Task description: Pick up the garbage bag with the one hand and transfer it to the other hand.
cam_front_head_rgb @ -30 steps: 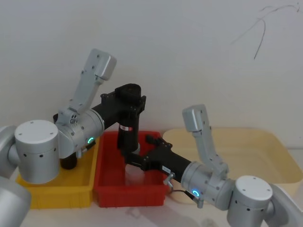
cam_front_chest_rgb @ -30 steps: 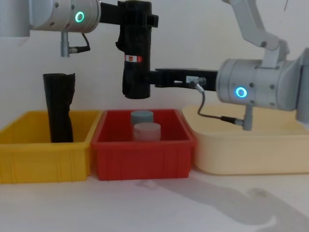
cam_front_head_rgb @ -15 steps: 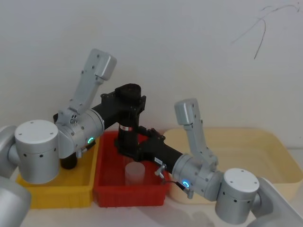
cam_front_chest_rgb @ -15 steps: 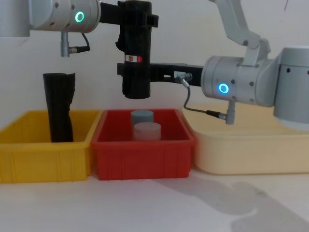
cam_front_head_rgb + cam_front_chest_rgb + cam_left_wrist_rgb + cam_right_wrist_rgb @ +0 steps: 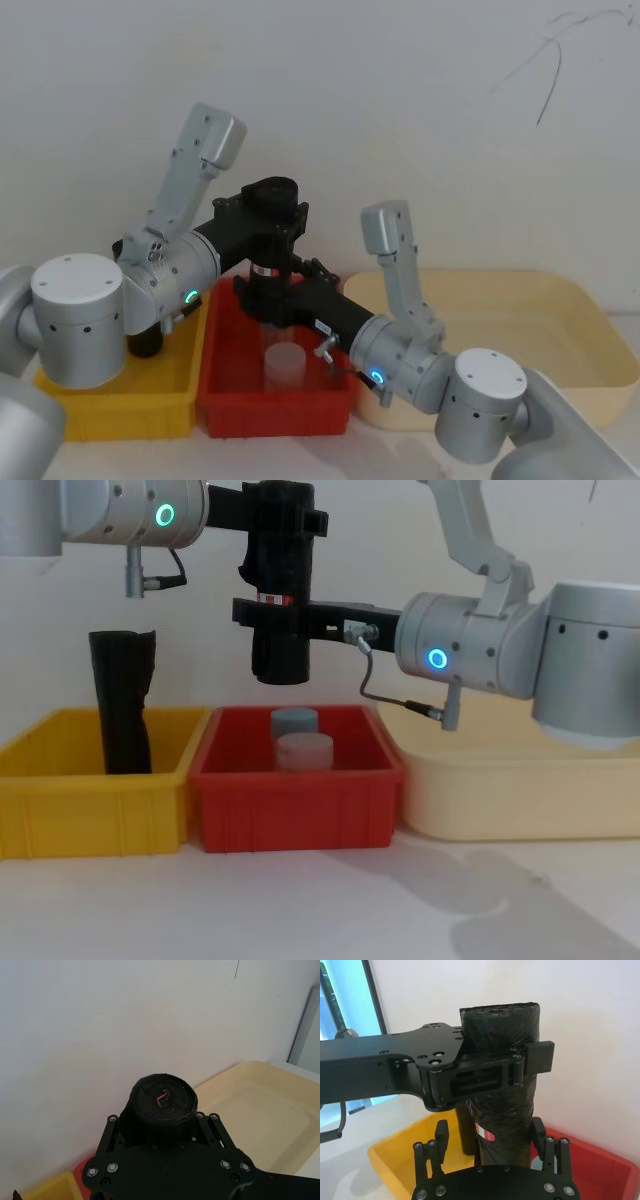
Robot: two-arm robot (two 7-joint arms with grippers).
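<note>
Right gripper [image 5: 490,1135], on the blue-ringed arm, has its fingers [image 5: 442,1133] spread and straddles the garbage bag [image 5: 280,650] at label height, one finger clearly off the plastic. The red-and-white label band [image 5: 484,1133] carries print too small to read. Higher, upper centre in the chest view, the left gripper [image 5: 290,522] is clamped round the roll's top, hanging it upright above the red bin [image 5: 295,810]. The right gripper's body hides the roll's lower end in its wrist view.

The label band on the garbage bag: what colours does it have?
Red and white label band, seen best in the right wrist view.
</note>
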